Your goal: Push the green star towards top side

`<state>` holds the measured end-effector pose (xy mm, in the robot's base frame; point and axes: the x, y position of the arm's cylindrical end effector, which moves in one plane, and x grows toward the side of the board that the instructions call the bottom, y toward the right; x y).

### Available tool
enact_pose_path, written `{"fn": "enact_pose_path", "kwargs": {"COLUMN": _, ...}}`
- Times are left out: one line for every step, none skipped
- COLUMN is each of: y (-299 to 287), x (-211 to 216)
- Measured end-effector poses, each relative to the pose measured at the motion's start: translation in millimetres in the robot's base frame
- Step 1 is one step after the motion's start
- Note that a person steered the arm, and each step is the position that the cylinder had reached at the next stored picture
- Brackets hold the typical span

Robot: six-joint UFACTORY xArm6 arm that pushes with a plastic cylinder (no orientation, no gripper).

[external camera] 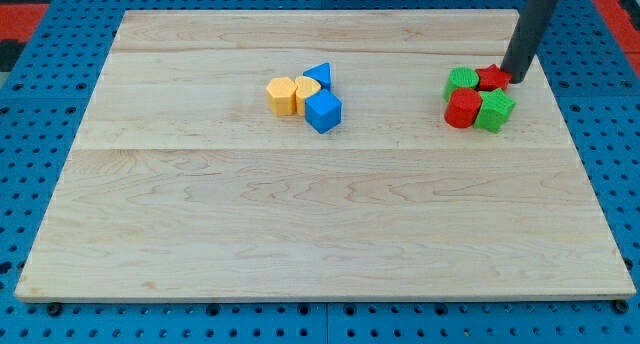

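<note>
The green star lies at the lower right of a tight cluster on the view's right side of the board. In the same cluster are a rounder green block at upper left, a red block at upper right and a second red block at lower left. My tip rests on the board at the right edge of the upper red block. It is just above and to the right of the green star and does not touch the star.
A second cluster sits left of centre: two yellow blocks, a blue triangular block and a blue cube. The wooden board lies on a blue pegboard; its top edge is a short way above the right cluster.
</note>
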<state>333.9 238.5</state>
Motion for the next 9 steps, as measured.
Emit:
{"fn": "enact_pose_path", "kwargs": {"y": -29.7, "x": 1.4}}
{"fn": "enact_pose_path", "kwargs": {"y": -67.3, "x": 5.3}}
{"fn": "enact_pose_path", "kwargs": {"y": -15.7, "x": 6.1}}
{"fn": "enact_pose_path", "kwargs": {"y": 63.8, "x": 35.1}}
{"fn": "enact_pose_path", "kwargs": {"y": 45.7, "x": 86.3}}
{"fn": "enact_pose_path", "kwargs": {"y": -9.2, "x": 76.8}}
{"fn": "enact_pose_path", "kwargs": {"y": -55.6, "x": 67.1}}
{"fn": "enact_pose_path", "kwargs": {"y": -63.2, "x": 75.7}}
{"fn": "enact_pose_path", "kwargs": {"y": -85.8, "x": 125.2}}
